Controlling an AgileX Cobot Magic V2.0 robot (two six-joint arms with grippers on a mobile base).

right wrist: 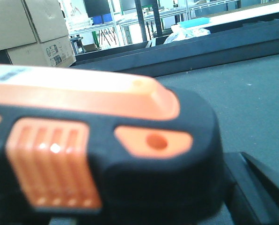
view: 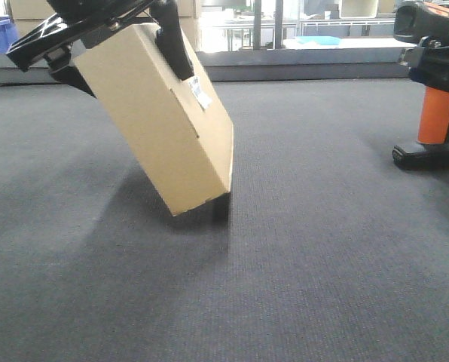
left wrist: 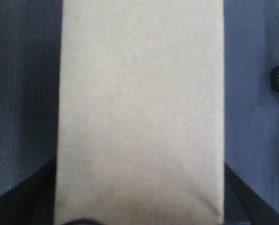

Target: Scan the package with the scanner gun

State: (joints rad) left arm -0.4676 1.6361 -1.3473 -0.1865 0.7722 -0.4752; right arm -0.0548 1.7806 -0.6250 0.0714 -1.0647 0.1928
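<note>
**Package** (view: 160, 121): tan cardboard box, held tilted with its upper end raised. Its lowest corner is at the dark grey bench (view: 322, 271); contact cannot be told. A white barcode label (view: 200, 92) is borne on the face turned toward the scanner gun.

**Left hand** (view: 134, 79): clenched on the package's upper end, a black finger set on each opposite side.

**Scanner gun** (view: 435, 113): stood upright on its black base, well apart from the package.

**Right hand** (right wrist: 130, 206): placed at the scanner's head; whether it is gripped cannot be told.

It looks like a warehouse-style lab or workshop, with stacked cardboard boxes (right wrist: 32, 28), metal-frame racks (right wrist: 115, 21) holding blue bins (right wrist: 98, 19), and a dark felt-covered worktable (view: 322, 264).
</note>
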